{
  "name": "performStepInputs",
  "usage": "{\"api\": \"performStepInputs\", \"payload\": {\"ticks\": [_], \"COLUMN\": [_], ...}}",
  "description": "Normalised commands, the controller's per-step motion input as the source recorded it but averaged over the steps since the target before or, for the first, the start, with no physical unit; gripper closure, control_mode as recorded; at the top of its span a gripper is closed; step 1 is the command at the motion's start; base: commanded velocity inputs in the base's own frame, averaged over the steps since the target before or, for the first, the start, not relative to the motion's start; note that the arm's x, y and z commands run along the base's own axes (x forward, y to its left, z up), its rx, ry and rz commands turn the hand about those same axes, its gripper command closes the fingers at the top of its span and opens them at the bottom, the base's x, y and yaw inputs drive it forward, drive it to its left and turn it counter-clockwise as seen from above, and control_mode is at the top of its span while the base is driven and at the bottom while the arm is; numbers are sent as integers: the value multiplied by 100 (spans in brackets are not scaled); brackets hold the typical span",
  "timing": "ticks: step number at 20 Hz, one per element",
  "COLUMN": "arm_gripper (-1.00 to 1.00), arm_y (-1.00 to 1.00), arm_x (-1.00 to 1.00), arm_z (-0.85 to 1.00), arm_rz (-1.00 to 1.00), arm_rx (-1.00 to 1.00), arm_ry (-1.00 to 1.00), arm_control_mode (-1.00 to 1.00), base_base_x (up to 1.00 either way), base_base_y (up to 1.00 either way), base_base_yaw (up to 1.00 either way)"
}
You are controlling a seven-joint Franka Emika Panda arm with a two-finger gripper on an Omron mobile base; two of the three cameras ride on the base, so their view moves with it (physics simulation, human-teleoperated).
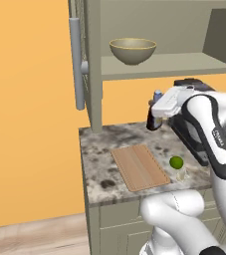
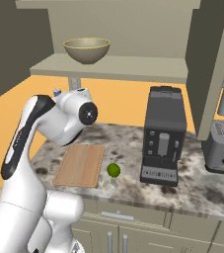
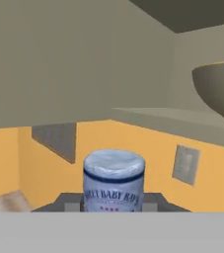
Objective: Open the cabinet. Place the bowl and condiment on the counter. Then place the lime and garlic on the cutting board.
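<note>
Gripper [image 3: 112,207] is pinching the condiment [image 3: 114,181]: in hand view the bottle's pale cap is sitting right between the two dark finger tips [image 3: 72,206], label text facing the cam. Left base view is showing the bluish cap [image 1: 157,94] poking above the hand and the dark bottle body below it, held up in the air over the back of the counter [image 1: 97,164], below the cabinet [image 1: 164,64] shelf. Right base view is giving only a tiny blue speck of it [image 2: 57,91] behind the arm's big joint.

Bowl [image 1: 133,50] is sitting on the cabinet shelf, doors swung open; hand view is catching only its edge [image 3: 217,89] at right, w/ the shelf underside & a wall outlet [image 3: 186,164] on the orange wall.

Cutting board [image 1: 140,167] is lying flat on the counter, nothing on it. Lime [image 1: 176,162] is resting just right of the board, and the garlic [image 1: 181,174] is touching or nearly touching it on the near side; hard to tell which.

Right base view is adding a coffee machine [image 2: 163,134] & toaster [image 2: 222,146] further right on the counter.
</note>
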Motion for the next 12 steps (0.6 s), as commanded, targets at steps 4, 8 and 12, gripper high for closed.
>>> {"api": "performStepInputs", "payload": {"ticks": [4,8,12], "arm_gripper": [100,100,100], "arm_y": [1,8,13], "arm_x": [42,45,31], "arm_z": [0,0,0], "arm_rz": [-12,-9,-9], "arm_rx": [18,6,1], "arm_ry": [-10,-1,0], "arm_control_mode": [-100,-100,-100], "base_base_x": [0,0,0], "base_base_y": [0,0,0], "base_base_yaw": [0,0,0]}}
